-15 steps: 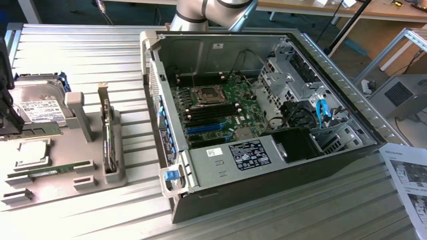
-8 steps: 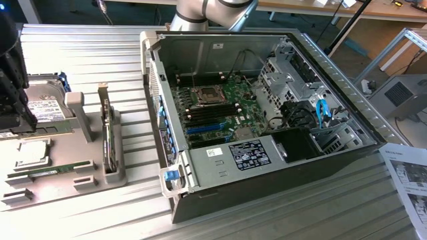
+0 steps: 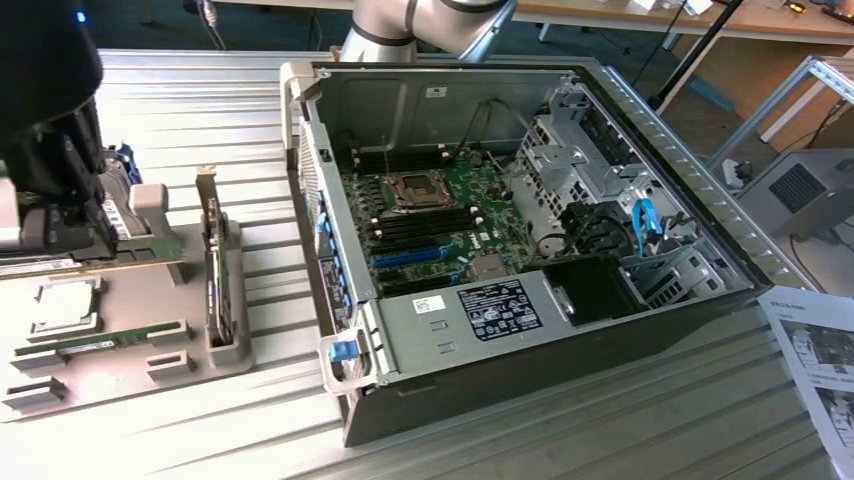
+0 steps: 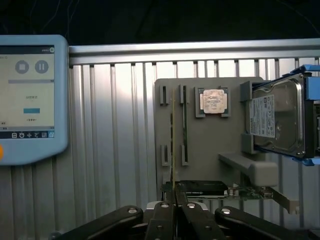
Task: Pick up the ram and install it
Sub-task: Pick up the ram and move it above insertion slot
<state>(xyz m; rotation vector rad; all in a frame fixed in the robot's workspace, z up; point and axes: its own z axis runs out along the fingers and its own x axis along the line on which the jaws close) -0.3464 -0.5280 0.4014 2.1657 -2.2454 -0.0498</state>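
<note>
1. Black fingers [image 4: 164,220] of mine are pinched almost shut. A thin pale sliver runs out between them, and it is the ram, seen edge-on.
2. My ram [image 3: 107,342] is held in my fingers above the grey tray [image 3: 114,388], lower left of the exterior view.
3. I judge the pick-up is done: the closed fingers hold it clear of the tray.
4. Beyond, mid-frame, the computer case [image 3: 387,110] stands open.

Exterior view overlooks computer case [image 3: 380,105] and parts tray [image 3: 127,305] from above; wrist view faces the tray [image 4: 205,145].

Ribbed shiny metal table [image 3: 200,100], matt plastic tray [image 3: 127,385], circuit-board ram [image 3: 107,341], glossy metal hard drive [image 4: 285,117].
</note>
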